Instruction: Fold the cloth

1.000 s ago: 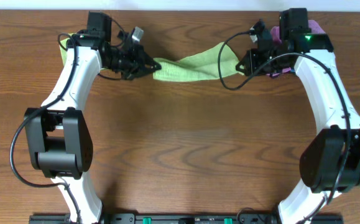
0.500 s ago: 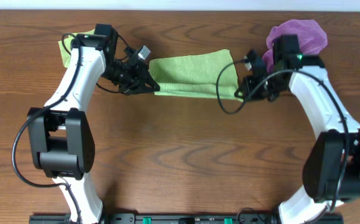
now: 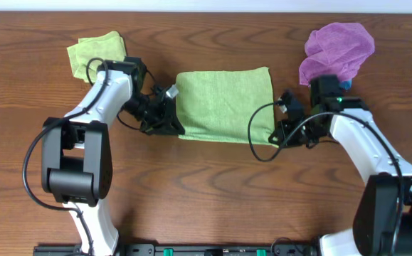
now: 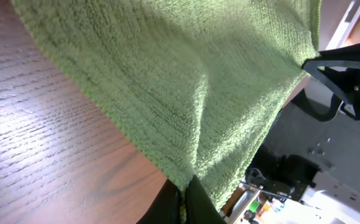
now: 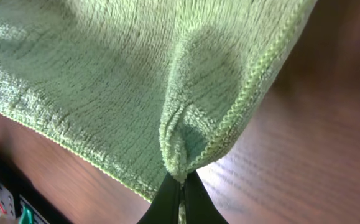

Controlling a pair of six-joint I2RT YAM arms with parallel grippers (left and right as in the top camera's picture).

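A light green cloth [image 3: 224,104] lies spread as a rectangle at the table's middle back. My left gripper [image 3: 171,126] is shut on its near left corner; in the left wrist view the cloth [image 4: 186,87] runs into the pinched jaws [image 4: 184,198]. My right gripper [image 3: 277,135] is shut on its near right corner; in the right wrist view the cloth [image 5: 117,81] bunches into the closed fingers [image 5: 180,193]. Both held corners are raised above the wood.
A second green cloth [image 3: 95,51] lies crumpled at the back left, beside the left arm. A purple cloth [image 3: 337,48] lies bunched at the back right, just behind the right arm. Cables loop near both wrists.
Both grippers have pulled the green cloth toward the front of the table. It was a twisted band hanging between them and now is spread out, its front edge still held up.
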